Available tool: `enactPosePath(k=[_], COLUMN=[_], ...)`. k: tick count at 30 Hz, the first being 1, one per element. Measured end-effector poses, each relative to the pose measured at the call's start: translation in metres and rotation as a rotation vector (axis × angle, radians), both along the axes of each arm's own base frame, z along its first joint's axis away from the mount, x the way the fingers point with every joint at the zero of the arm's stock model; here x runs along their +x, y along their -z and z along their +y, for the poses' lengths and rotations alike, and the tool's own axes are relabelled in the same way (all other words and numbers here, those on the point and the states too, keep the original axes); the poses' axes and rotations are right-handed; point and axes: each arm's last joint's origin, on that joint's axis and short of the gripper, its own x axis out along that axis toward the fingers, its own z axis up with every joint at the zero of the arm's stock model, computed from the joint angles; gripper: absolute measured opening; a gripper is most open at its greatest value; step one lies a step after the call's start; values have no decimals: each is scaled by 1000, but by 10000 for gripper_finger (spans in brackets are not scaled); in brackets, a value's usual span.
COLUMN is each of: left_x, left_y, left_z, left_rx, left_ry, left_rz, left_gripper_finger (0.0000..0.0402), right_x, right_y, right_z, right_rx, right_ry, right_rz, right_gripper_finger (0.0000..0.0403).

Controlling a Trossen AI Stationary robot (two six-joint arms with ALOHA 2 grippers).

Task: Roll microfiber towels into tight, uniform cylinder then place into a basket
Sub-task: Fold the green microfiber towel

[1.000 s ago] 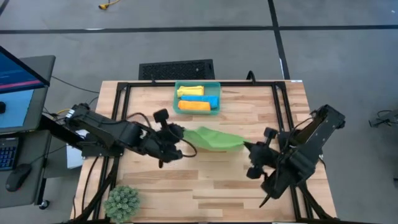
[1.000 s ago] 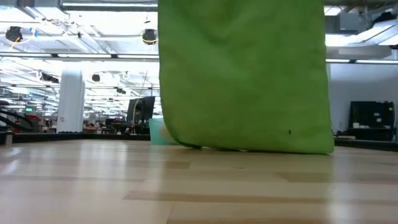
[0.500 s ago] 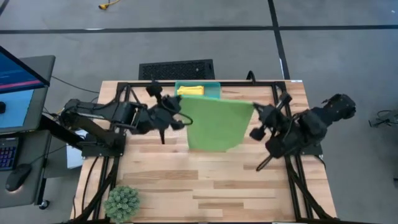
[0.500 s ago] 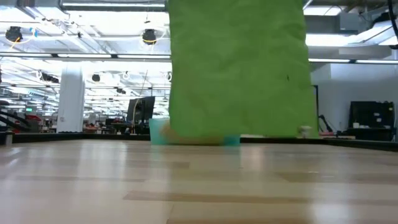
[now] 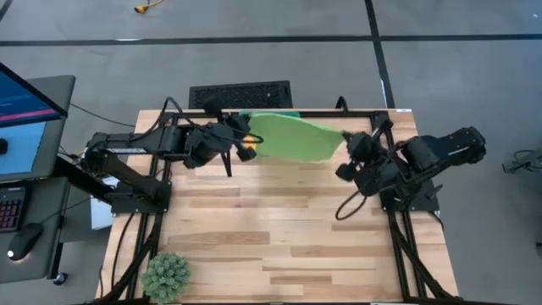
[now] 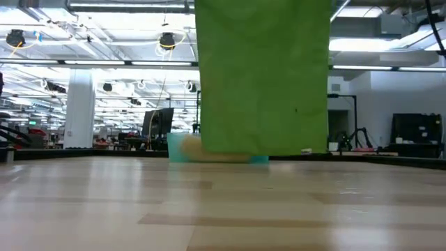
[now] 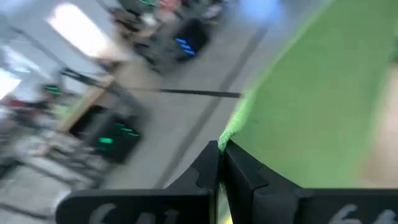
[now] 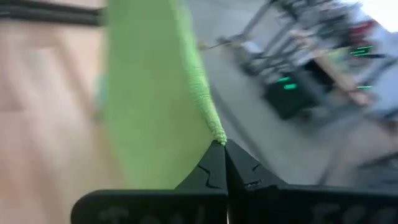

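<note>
- Green microfiber towel [image 5: 292,137] hangs spread in the air above the basket [image 6: 178,148], clear of the table [image 5: 279,229].
- Left gripper [image 5: 246,142] is clamped on one top corner.
- Right gripper [image 5: 345,138] pinches the other corner.

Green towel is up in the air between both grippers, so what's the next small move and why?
Probably bring both arms toward the table's open middle and lower the green towel flat. The left gripper and right gripper are each shut on a top corner; the towel hangs unrolled over the basket, its lower edge clear of the table. It needs bare wood for rolling.
</note>
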Motion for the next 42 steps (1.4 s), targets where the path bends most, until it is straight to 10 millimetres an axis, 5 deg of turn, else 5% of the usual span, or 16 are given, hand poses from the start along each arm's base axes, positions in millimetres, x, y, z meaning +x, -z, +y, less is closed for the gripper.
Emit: enactPosePath(k=[5,9,17,23,32,42], left_x=[-9,-19,-32,-35,-19,-10], left_y=[20,36,57,97,162,189], left_z=[-22,-51,-125,-166,-197,-180], left_rx=[-294,-504,-625,-696,-659,-585], left_ry=[135,177,311,292,157,-29], left_rz=[55,145,158,193,309,413], left_gripper_finger=[0,0,0,0,0,0], right_x=[3,12,26,27,40,78], right_y=[10,28,89,131,177,192], right_z=[26,66,148,190,212,176], right_rx=[195,316,374,376,350,237], right_ry=[-130,-213,-242,-220,-141,-59], right_rz=[39,81,242,287,312,442], right_gripper_finger=[3,3,3,3,4,4])
